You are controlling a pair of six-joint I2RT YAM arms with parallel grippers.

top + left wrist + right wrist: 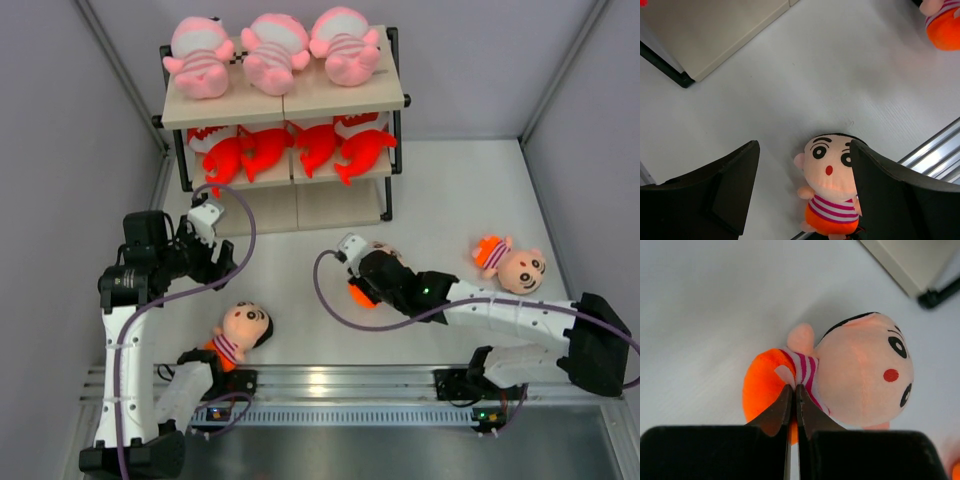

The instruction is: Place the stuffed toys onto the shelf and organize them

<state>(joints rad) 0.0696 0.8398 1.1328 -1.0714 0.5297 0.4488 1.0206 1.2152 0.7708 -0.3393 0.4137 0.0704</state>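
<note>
The shelf (284,98) stands at the back, with three pink striped babies (271,50) on its top board and several red-orange sharks (300,148) on the middle board. My right gripper (794,390) is shut on the striped shirt of a boy doll (865,375), whose orange shorts show under it in the top view (360,296). My left gripper (802,195) is open, its jaws wide apart, above a second boy doll (829,175) lying face up near the front rail (243,330). A third boy doll (512,264) lies at the right.
The shelf's bottom board (705,30) and black foot (935,297) are close to both grippers. An aluminium rail (340,380) runs along the table's near edge. Grey walls close in on the left and right.
</note>
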